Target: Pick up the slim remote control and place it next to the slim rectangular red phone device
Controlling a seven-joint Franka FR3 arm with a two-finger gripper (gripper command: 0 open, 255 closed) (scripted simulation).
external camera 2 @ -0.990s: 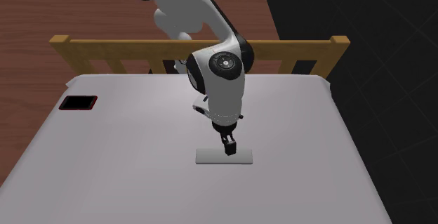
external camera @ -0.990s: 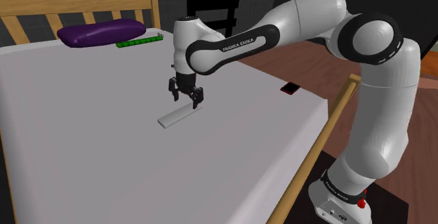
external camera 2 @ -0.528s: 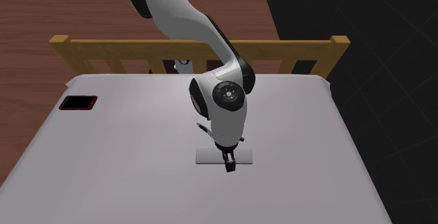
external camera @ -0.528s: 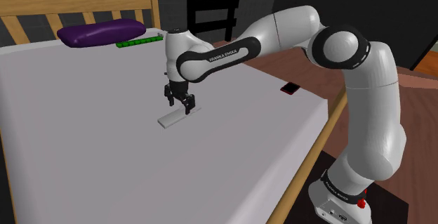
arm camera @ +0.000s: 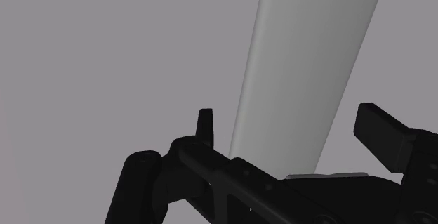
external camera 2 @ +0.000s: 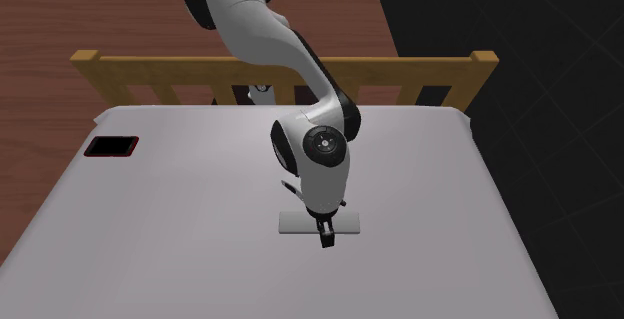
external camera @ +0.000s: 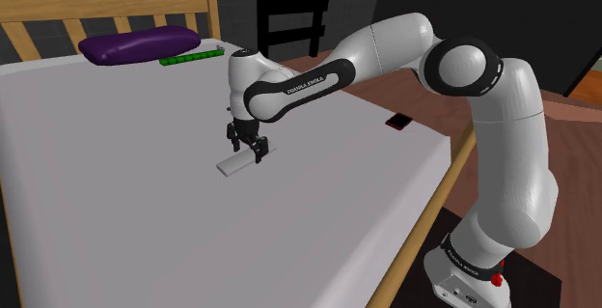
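On the bed (external camera: 116,219), gripper (external camera: 247,150) hangs low over the pale slim remote (arm camera: 309,61), fingers (arm camera: 379,128) open astride it, gripping nothing; grasp step in hand, next likely close, lift, carry to the red phone (external camera 2: 110,147) at the second exterior view's far left.

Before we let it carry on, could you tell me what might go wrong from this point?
The open fingers straddle the flat grey remote with little margin, so one could land on top of it. The red phone lies close to the edge of the bed, so the remote might slide off there.
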